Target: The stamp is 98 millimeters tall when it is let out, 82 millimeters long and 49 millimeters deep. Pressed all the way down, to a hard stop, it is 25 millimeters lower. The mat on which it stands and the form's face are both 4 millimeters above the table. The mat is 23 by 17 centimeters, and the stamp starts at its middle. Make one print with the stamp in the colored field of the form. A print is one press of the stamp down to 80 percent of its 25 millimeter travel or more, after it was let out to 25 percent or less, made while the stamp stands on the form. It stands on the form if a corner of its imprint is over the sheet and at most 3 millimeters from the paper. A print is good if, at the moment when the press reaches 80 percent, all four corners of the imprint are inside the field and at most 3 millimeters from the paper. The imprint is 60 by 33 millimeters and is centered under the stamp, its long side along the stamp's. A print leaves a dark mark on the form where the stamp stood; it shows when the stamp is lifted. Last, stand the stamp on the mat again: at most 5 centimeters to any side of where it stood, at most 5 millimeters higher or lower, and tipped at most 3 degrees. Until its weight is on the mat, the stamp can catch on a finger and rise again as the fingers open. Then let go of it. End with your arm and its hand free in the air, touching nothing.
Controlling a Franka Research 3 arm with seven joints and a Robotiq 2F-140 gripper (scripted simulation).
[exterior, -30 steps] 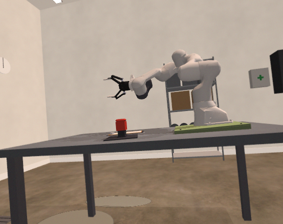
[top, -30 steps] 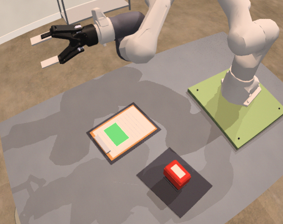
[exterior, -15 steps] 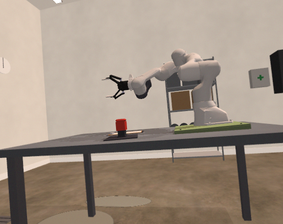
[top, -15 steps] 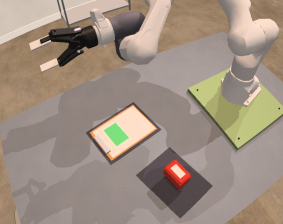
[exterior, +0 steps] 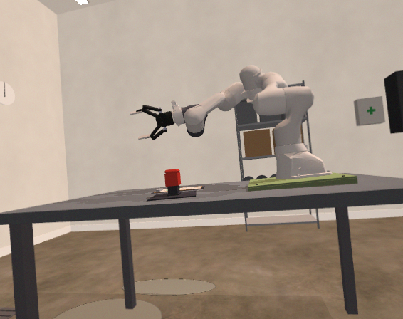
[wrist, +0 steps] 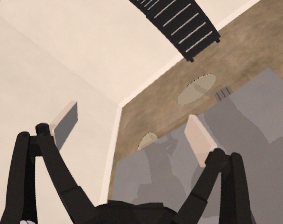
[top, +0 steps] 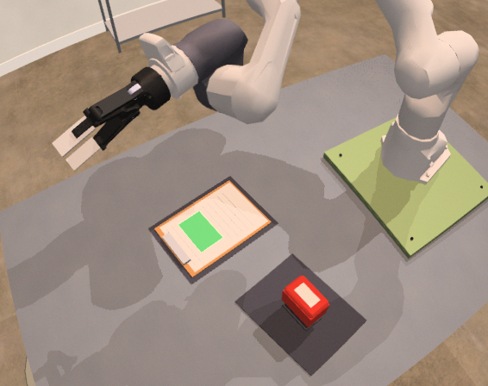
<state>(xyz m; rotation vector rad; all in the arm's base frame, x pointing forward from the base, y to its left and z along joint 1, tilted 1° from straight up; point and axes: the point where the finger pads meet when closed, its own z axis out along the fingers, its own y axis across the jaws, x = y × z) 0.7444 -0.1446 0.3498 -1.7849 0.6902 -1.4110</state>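
Observation:
The red stamp (top: 305,300) with a pale label on top stands upright at the middle of the dark mat (top: 300,311) near the table's front; it also shows in the exterior view (exterior: 172,181). The form (top: 213,227) lies on an orange clipboard left of the mat, with a green field (top: 200,231) that bears no mark. My gripper (top: 75,148) (exterior: 139,125) is open and empty, high above the table's far left edge, pointing sideways away from the stamp. In the wrist view the open fingers frame only wall, floor and a table corner.
The arm's base stands on a green plate (top: 407,193) at the table's right. A metal shelf (exterior: 274,142) stands behind the table. The arm casts broad shadows over the table.

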